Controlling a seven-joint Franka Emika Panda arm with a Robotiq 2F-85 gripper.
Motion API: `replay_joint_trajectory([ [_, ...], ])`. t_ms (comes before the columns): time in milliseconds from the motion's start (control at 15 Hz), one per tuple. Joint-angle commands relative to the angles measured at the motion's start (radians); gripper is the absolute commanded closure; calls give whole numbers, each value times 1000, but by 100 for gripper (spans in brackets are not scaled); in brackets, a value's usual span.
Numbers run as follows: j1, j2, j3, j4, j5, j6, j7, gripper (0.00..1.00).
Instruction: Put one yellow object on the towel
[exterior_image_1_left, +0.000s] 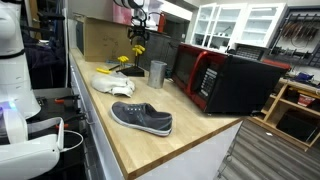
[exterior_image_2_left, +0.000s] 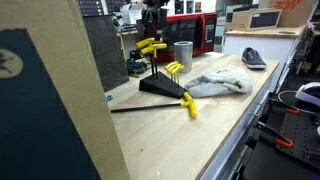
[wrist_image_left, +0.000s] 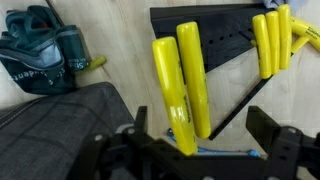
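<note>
Several yellow T-handle tools stand in a black rack on the wooden counter. Two tall handles rise under my gripper; they show in both exterior views. Shorter handles sit further along the rack. Another yellow tool lies flat on the counter with its long black shaft. The crumpled pale towel lies beside the rack. My gripper is open just above the two tall handles, one finger on each side, not touching them.
A metal cup and a red-and-black microwave stand behind the towel. A grey shoe lies near the counter's end. A green bundle sits by the rack, beside a dark grey panel.
</note>
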Motion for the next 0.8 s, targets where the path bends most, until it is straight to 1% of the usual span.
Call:
replay_joint_trajectory([
  [0, -16, 23, 1, 43, 32, -29, -79, 26],
  [400, -14, 33, 10, 48, 36, -12, -117, 73],
  [600, -12, 19, 10, 46, 26, -15, -132, 94],
  [667, -11, 16, 9, 45, 21, -15, -139, 98],
  [733, -9, 8, 8, 41, 14, -18, -139, 94],
])
